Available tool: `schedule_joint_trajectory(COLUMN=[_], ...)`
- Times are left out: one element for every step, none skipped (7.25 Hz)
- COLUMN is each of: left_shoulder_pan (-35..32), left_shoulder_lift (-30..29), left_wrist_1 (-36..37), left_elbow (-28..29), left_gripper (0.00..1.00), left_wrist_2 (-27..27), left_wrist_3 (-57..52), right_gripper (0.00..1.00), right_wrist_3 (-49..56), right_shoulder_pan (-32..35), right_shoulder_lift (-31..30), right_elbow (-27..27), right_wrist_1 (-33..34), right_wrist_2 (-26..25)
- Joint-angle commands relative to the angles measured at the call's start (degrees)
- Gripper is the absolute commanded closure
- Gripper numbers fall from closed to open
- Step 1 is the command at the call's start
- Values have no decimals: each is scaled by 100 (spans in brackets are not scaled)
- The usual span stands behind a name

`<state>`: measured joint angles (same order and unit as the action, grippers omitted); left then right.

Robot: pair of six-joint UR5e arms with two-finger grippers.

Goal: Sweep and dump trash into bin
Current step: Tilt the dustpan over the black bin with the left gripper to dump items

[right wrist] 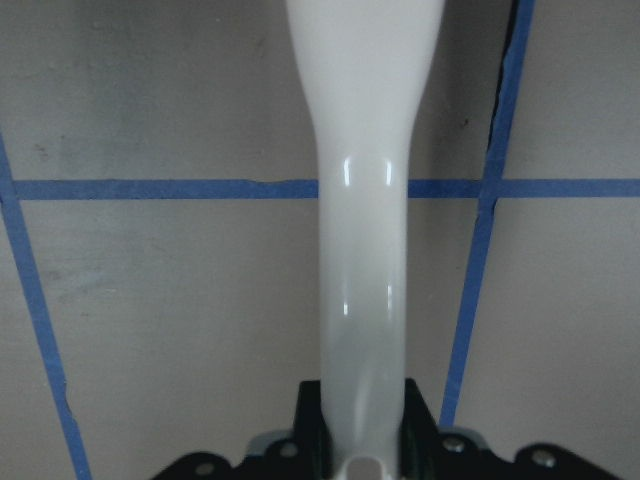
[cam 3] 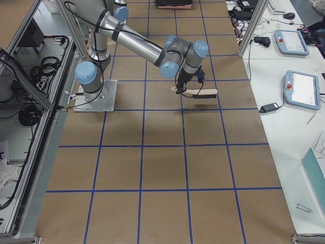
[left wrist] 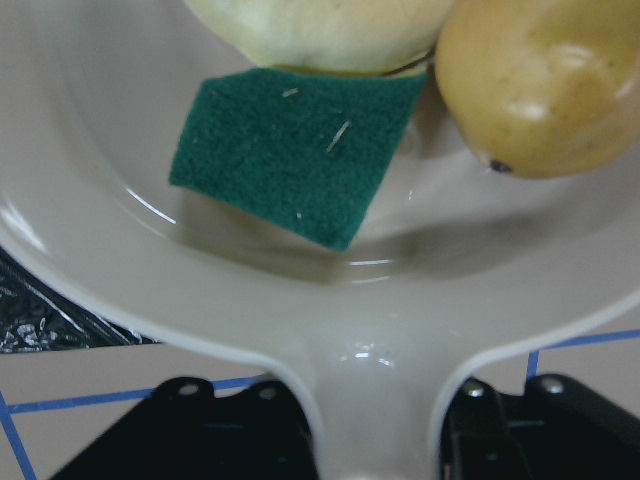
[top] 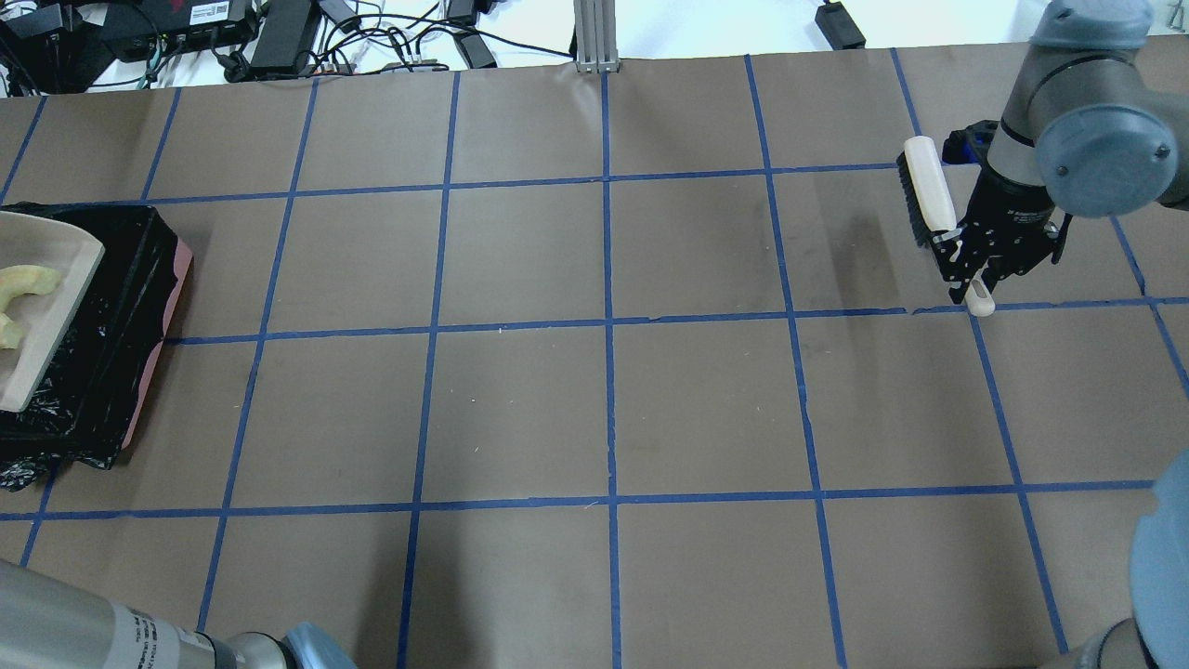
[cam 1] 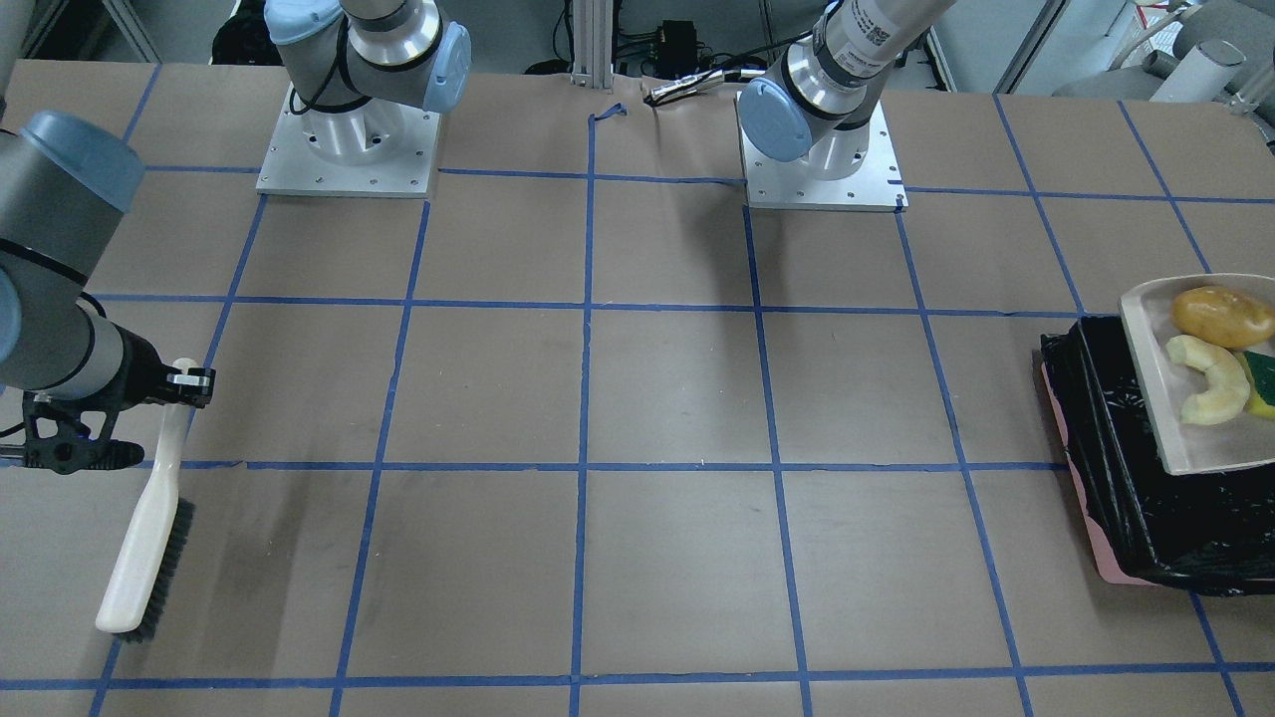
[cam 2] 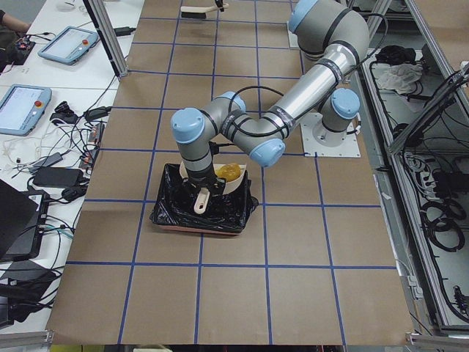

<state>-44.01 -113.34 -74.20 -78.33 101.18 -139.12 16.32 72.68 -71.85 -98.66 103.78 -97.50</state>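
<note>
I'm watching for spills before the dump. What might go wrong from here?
1. The dustpan, held by the left gripper, hangs over the bin, close to its rim; the amber piece may roll past the rim when tipped.
2. The sponge wedge lies flat near the handle and might stay in the pan.

- dustpan (left wrist: 360, 330): recorded as smooth glossy beige plastic
- sponge wedge (left wrist: 295, 150): rough matt green face
- bin liner (cam 1: 1136, 498): crinkled glossy black plastic
- brush handle (right wrist: 362, 250): smooth glossy plastic

The melon slice (cam 1: 1210, 380), sponge wedge (left wrist: 290, 150) and amber piece (cam 1: 1223, 316) lay in the dustpan (cam 1: 1155, 408) over the black-lined pink bin (cam 1: 1121, 488) at the surface's left edge.
</note>
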Motion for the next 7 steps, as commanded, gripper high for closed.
schedule_joint_trajectory(left_shoulder_pan=[76,85,103,51,33,15,-63], left_shoulder_lift=[-214,-232,-267,-242,-259,-250,-224], left_wrist_1=[562,582,582,626,661,679,670], left_elbow=[2,2,-7,-7,-16,-16,-25], left_gripper=[100,100,100,100,100,100,100], left_wrist_2=[86,156,209,514,691,719,875], left_wrist_3=[-10,-19,-19,60,60,69,60], right_gripper=[93,93,93,93,93,93,93], right_wrist_3=[500,521,599,513,503,495,503], right_shoulder_pan=[-175,-228,-263,-281,-281,-281,-281], right_shoulder_lift=[328,356,400,409,418,426,426], right_elbow=[57,66,75,75,67,40,40], right_wrist_1=[273,335,353,345,301,257,240], right_wrist_2=[-145,-146,-155,-155,-155,-146,-146])
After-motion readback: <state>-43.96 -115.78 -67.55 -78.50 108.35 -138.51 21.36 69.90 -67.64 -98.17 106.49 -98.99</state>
